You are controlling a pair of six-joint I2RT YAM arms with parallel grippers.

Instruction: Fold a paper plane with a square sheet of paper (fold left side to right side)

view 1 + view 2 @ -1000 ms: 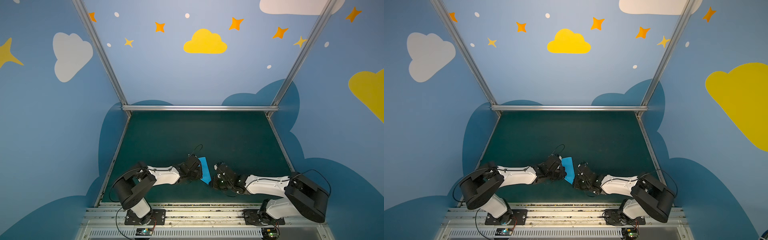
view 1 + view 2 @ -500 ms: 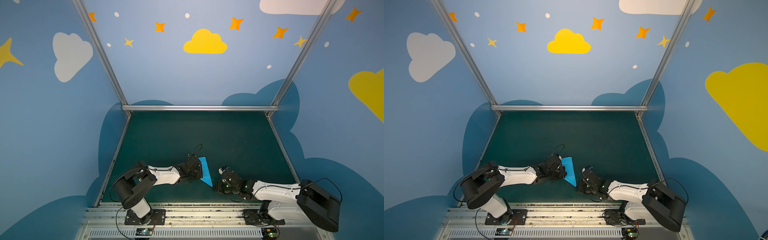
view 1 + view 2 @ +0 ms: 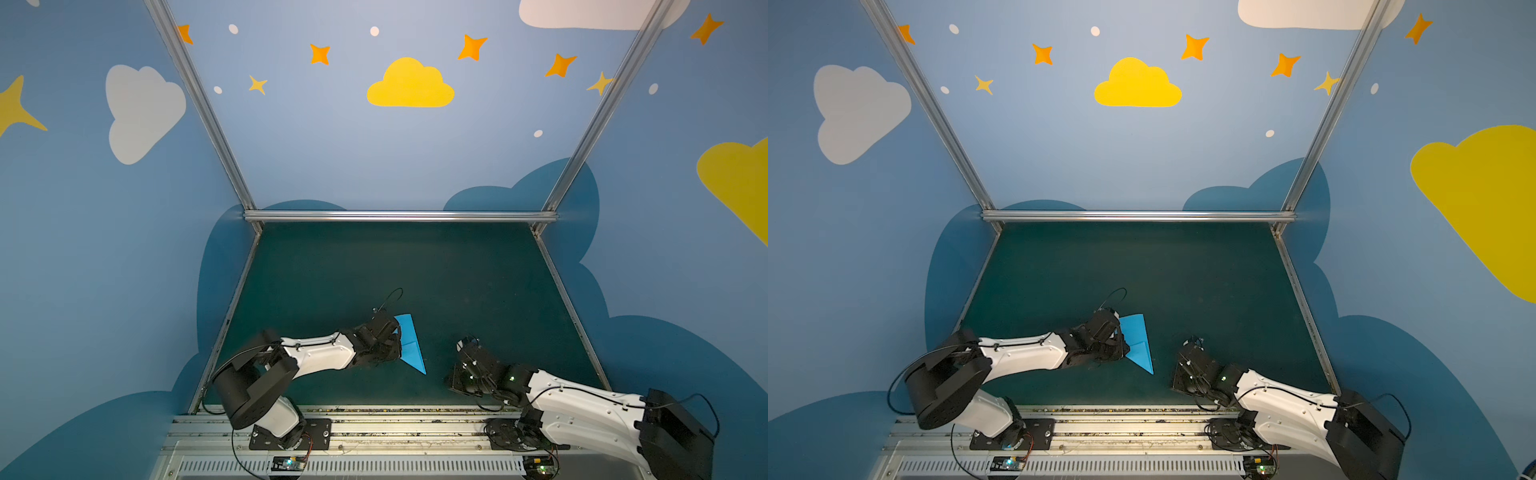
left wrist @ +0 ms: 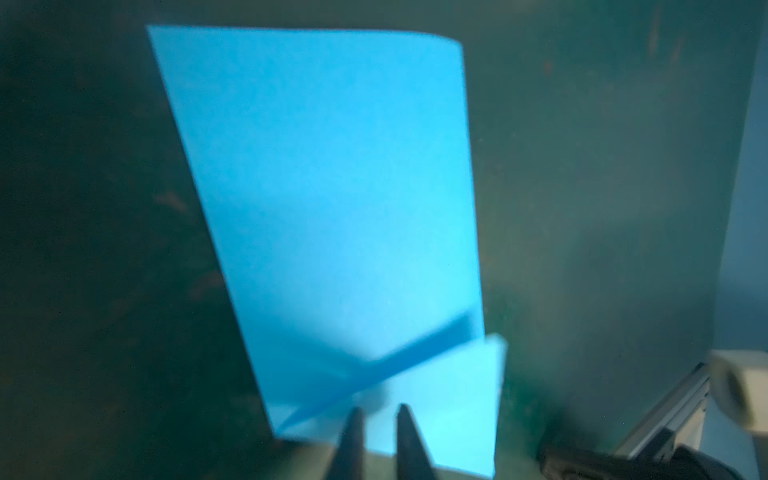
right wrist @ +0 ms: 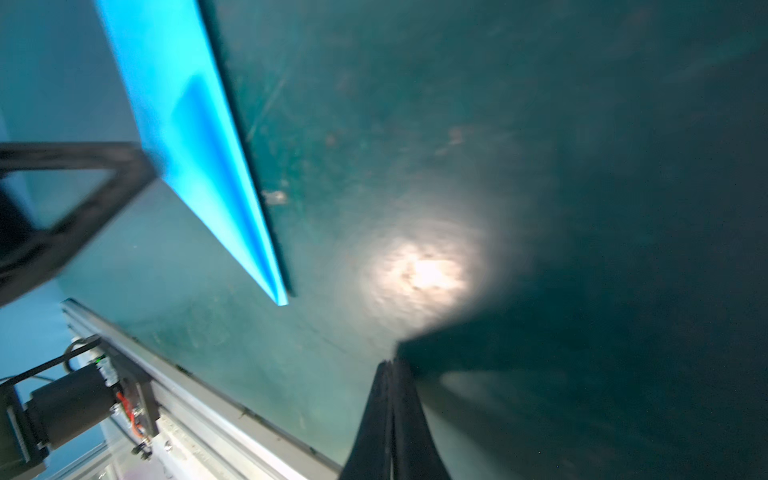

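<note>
Paper plane [image 3: 409, 345] lies on the green mat [image 3: 457, 270], lower centre in both top views. Left gripper [image 4: 378, 415], jaws slightly parted, sits at its left edge, clamping nothing that shows. Right gripper [image 5: 390, 365], apart to its right, is closed and empty.

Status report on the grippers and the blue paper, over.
Left gripper slightly parted at folded paper plane. Right gripper shut, empty, clear of it. Nothing blocking.

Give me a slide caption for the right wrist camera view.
Shut right gripper over the green mat, apart from the pointed tip of the folded blue paper.
</note>
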